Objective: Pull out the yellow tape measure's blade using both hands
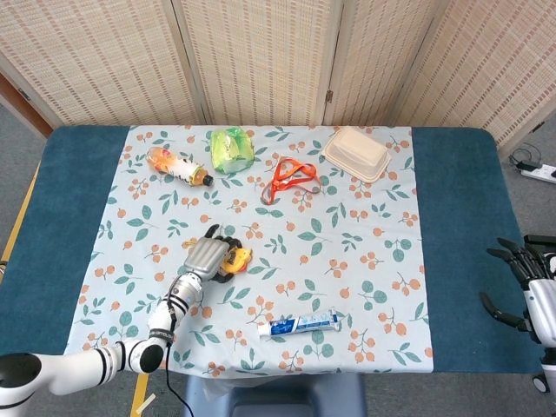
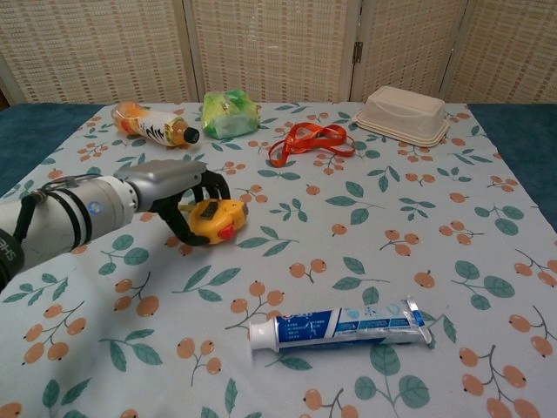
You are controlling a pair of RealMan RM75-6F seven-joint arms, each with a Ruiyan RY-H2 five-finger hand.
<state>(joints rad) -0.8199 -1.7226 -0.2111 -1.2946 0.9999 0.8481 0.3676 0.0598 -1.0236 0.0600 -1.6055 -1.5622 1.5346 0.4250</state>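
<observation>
The yellow tape measure (image 1: 236,258) (image 2: 219,220) lies on the floral cloth left of centre, its red button facing the front. My left hand (image 1: 207,256) (image 2: 174,185) reaches it from the left, and its fingers curl around the case, gripping it. The case looks slightly tilted. A short bit of blade shows outside the case. My right hand (image 1: 528,287) hangs at the table's right edge, fingers spread and holding nothing; only the head view shows it.
A toothpaste tube (image 2: 339,325) lies near the front edge. At the back sit an orange drink bottle (image 2: 152,124), a green bag (image 2: 230,114), an orange lanyard (image 2: 309,139) and a beige lidded container (image 2: 404,115). Blue table surface (image 1: 456,217) flanks the cloth.
</observation>
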